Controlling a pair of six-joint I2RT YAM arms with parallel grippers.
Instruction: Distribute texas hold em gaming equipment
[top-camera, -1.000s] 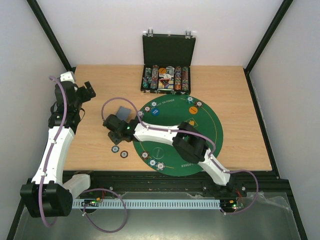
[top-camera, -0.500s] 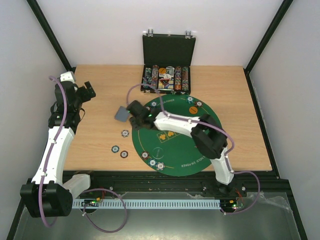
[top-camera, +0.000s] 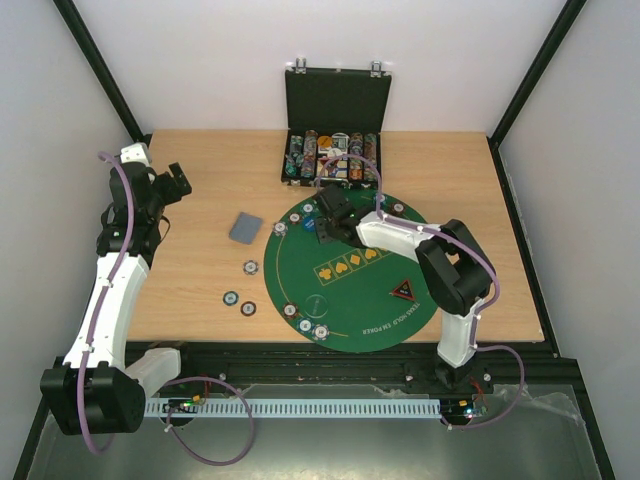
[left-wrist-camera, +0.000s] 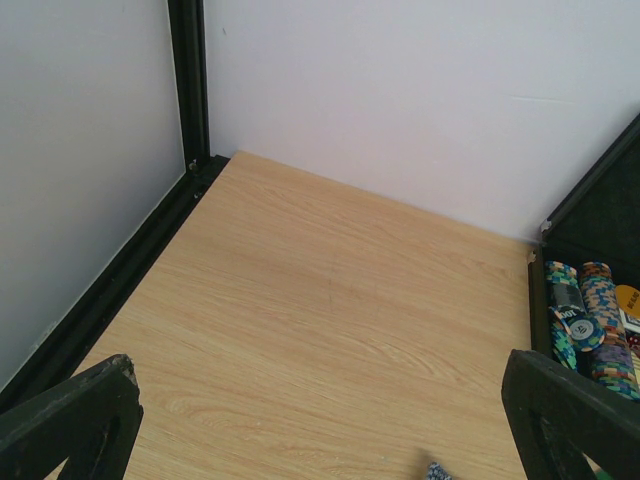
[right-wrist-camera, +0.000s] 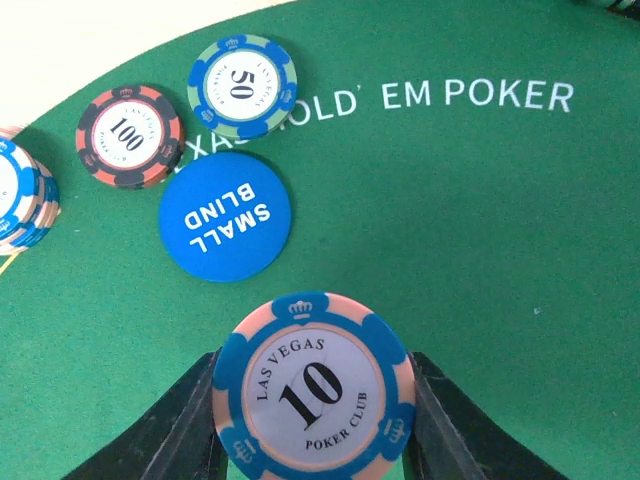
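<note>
Inventory as I read it from my station, left to right.

1. Left gripper (top-camera: 177, 181): jaws wide apart, nothing in them, parked over bare table (top-camera: 190, 290) near the left wall.
2. Card stack (top-camera: 245, 228): grey-blue backs, flat on the wood, just off the green mat (top-camera: 350, 295). I judge it thin, slick and prone to fanning; I would take it across the long edges.
3. Three loose chips (top-camera: 250, 266): on the wood, beside the mat.
4. Right gripper (top-camera: 327, 225): clamped on a blue 10 chip (right-wrist-camera: 313, 388), pinched by its rim above the felt, near the small-blind button (right-wrist-camera: 225, 216). I judge it light, rigid and smooth-edged, apt to pivot, so the grip belongs across its full width.
5. Triangular marker (top-camera: 402, 291): on the mat's right side.
6. Black case (top-camera: 335, 140): open at the table's far edge.
</note>
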